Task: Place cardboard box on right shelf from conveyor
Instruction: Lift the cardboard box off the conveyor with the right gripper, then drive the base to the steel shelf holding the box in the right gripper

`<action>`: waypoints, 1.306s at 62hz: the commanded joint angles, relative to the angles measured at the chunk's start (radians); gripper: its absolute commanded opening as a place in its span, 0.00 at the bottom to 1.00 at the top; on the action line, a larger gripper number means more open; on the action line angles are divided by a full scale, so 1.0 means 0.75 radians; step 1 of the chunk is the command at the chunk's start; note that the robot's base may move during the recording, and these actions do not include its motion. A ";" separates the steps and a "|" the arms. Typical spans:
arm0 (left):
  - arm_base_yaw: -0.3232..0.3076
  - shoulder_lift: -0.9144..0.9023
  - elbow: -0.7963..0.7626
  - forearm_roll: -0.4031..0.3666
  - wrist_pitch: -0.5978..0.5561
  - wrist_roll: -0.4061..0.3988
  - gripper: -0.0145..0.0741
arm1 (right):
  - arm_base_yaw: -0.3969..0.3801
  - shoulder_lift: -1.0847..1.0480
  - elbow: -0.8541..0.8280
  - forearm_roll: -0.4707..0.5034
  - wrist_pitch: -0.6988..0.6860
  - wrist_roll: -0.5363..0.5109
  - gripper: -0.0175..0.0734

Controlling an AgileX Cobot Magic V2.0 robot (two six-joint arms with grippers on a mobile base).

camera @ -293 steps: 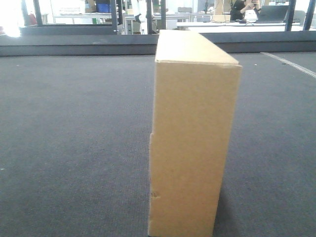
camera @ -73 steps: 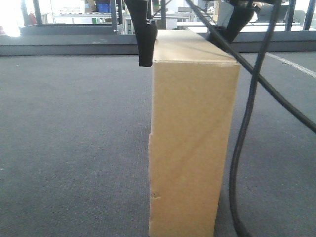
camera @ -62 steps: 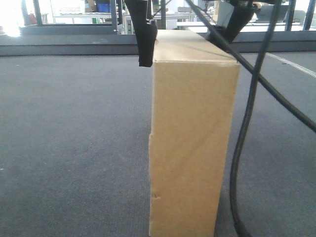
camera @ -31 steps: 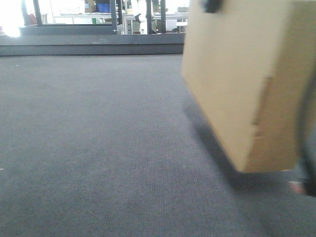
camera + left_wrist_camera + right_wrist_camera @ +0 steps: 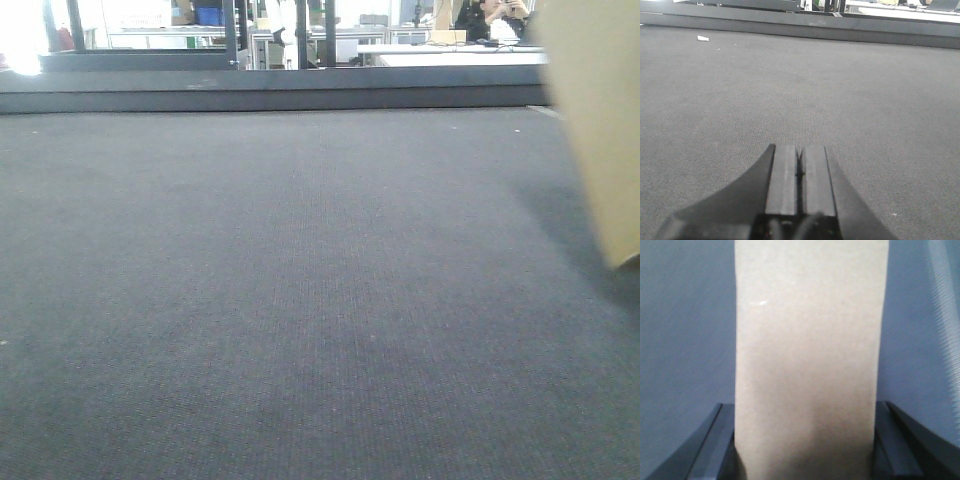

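Note:
The tan cardboard box fills the middle of the right wrist view, held between the two dark fingers of my right gripper, which is shut on its sides. In the front view only a blurred part of the box shows at the right edge, lifted off the dark grey conveyor. My left gripper hovers low over the conveyor, its pads pressed together with nothing between them. The right shelf is out of view.
A raised dark rail runs along the far edge of the belt, with workshop benches and frames behind it. A small white scrap lies on the belt at the far left.
The box stood upright on the belt earlier with the gripper fingers at its top; it has since been lifted and carried right, nearly out of the front view.

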 commanded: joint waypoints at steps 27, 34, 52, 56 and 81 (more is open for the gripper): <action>0.005 -0.010 0.014 0.002 -0.116 -0.006 0.03 | -0.081 -0.671 0.318 0.017 -0.320 -0.169 0.25; 0.005 -0.010 0.014 0.002 -0.116 -0.006 0.03 | -0.081 -0.804 0.346 0.017 -0.283 -0.169 0.25; 0.005 -0.010 0.014 0.002 -0.116 -0.006 0.03 | -0.081 -0.901 0.348 0.017 -0.228 -0.169 0.25; 0.005 -0.010 0.014 0.002 -0.116 -0.006 0.03 | -0.081 -0.901 0.348 0.017 -0.228 -0.169 0.25; 0.005 -0.010 0.014 0.002 -0.116 -0.006 0.03 | -0.081 -0.901 0.348 0.017 -0.228 -0.169 0.25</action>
